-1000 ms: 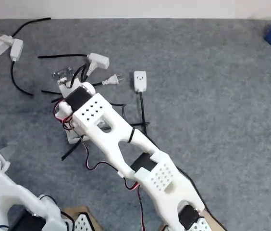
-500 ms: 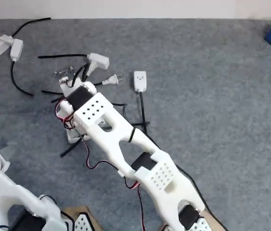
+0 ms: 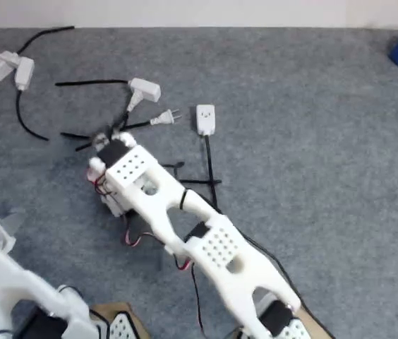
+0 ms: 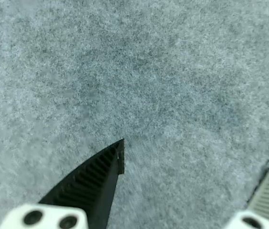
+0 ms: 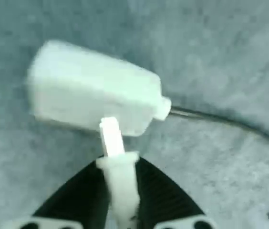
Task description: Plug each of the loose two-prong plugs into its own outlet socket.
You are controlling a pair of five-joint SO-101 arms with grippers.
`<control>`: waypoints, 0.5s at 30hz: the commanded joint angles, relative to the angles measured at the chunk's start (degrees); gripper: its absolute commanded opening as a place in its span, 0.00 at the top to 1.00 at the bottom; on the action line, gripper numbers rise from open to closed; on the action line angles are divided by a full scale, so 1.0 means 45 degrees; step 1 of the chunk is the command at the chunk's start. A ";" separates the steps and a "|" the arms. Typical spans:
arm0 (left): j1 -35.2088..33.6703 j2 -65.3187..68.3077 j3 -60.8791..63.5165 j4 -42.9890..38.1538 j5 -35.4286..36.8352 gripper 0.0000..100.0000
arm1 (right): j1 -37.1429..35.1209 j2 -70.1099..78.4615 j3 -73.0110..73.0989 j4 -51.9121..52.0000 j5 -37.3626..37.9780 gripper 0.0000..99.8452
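**A:** What could go wrong from here?

**B:** Start at the near edge. The left gripper hangs over the bare table by its near-left corner. Its fingers are spread wide with nothing between them, and it is well apart from the work. So nothing braces the socket block. I'd judge that a push from the right gripper could slide that block along the table instead of seating the prongs.

**A:** Anything else?

**B:** The grip. The right gripper is clenched on a slim white plug. If the prongs meet the block off its slots, the plug could twist between the fingers. The black cords crossing beside the arm might also snag.

**A:** Where does the plug sit against the gripper?

**B:** It sits between the fingers and pokes out past their tips, with its front end touching the block's side. Whether the prongs are in, I cannot tell.

**A:** And farther out?

**B:** Toward mid-table a loose plug lies near a free socket, with its prongs aimed at the socket but apart from it. Beyond them is another white cord end. In the far-left corner two white pieces lie touching.
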 commanded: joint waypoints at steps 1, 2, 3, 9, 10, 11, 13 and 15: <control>-0.0068 -0.0107 -0.0107 -0.0078 -0.0098 0.57 | 0.0518 0.0342 -0.0947 0.0107 0.0117 0.99; -0.0068 -0.0107 -0.0107 -0.0078 -0.0098 0.57 | 0.0654 0.0440 -0.1260 0.0205 0.0117 0.99; -0.0049 -0.0107 -0.0107 -0.0078 -0.0098 0.57 | 0.0772 0.0498 -0.1553 0.0283 0.0117 0.99; 0.0049 -0.0107 -0.0107 -0.0078 -0.0117 0.57 | 0.0830 0.0498 -0.2413 0.0850 0.0234 0.99; 0.0049 -0.0107 -0.0088 -0.0078 -0.0137 0.57 | 0.0791 0.0479 -0.2413 0.0850 0.0254 0.99; 0.0049 -0.0107 -0.0088 -0.0078 -0.0137 0.57 | 0.0654 0.0479 -0.2413 0.0869 0.0352 0.99; 0.0049 -0.0107 -0.0166 -0.0078 -0.0137 0.57 | 0.0225 0.0459 -0.2315 0.0928 0.0996 0.99; 0.0010 -0.0107 -0.0205 -0.0137 -0.0156 0.57 | -0.0186 0.0166 -0.1299 0.0928 0.1016 0.99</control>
